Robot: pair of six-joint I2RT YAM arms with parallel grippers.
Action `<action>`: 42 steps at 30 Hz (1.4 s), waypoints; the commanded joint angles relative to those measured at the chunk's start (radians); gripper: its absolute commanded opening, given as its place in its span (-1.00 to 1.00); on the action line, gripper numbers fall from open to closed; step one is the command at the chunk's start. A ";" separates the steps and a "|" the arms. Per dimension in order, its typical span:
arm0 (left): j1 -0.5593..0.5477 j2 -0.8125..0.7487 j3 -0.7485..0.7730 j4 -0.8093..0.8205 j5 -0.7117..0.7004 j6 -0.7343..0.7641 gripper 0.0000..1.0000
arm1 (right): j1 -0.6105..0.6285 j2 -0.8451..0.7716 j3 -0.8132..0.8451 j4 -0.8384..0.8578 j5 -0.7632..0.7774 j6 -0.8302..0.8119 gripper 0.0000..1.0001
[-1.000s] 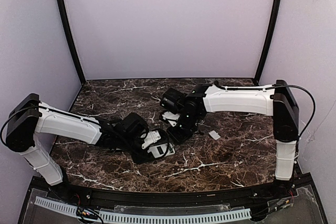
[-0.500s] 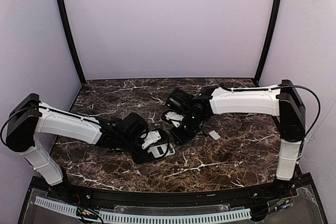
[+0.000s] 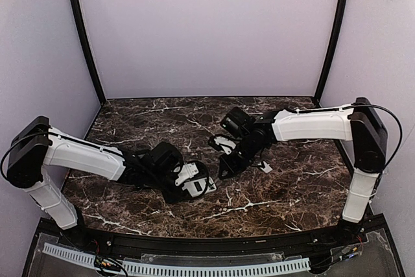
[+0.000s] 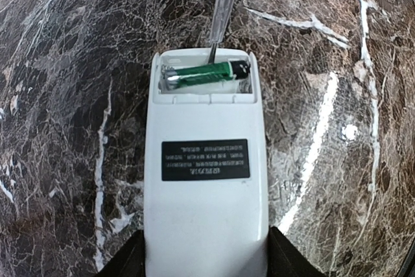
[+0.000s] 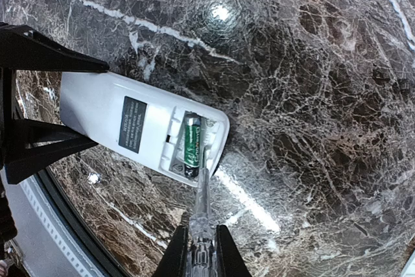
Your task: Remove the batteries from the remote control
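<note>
a dark brown marble table veined in white, lilac walls behind it: that is where we work. our left gripper is clamped on one end of the remote control, a slim white plastic bar lying back-up on the stone with its compartment open at the other end. inside we see one battery, a thin green-wrapped cylinder. a second we cannot make out. our right gripper is clenched on the screwdriver, a thin tool with a clear plastic handle and a steel shaft.

the relation that matters: the battery's long axis runs across the remote's width, while the shaft comes in from beyond the open end, roughly along the remote's length, so at right angles to the cell. the tip sits in the compartment on the battery's side away from the left gripper, touching it or just beside it; we cannot tell which. we judge the next move is a pry by the right arm, lifting the cell up and out.
</note>
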 commanded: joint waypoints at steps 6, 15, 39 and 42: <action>-0.003 -0.041 -0.019 0.085 -0.051 0.011 -0.99 | -0.024 0.005 -0.086 0.024 -0.077 -0.002 -1.00; -0.005 -0.062 -0.030 0.093 -0.082 0.038 -0.99 | -0.040 -0.013 -0.128 0.067 -0.110 -0.003 -1.00; -0.017 -0.170 -0.110 0.210 -0.144 0.161 -0.99 | -0.091 -0.106 -0.247 0.214 -0.239 0.011 -1.00; -0.017 -0.175 -0.107 0.213 -0.133 0.180 -0.99 | -0.092 -0.113 -0.250 0.219 -0.239 0.012 -1.00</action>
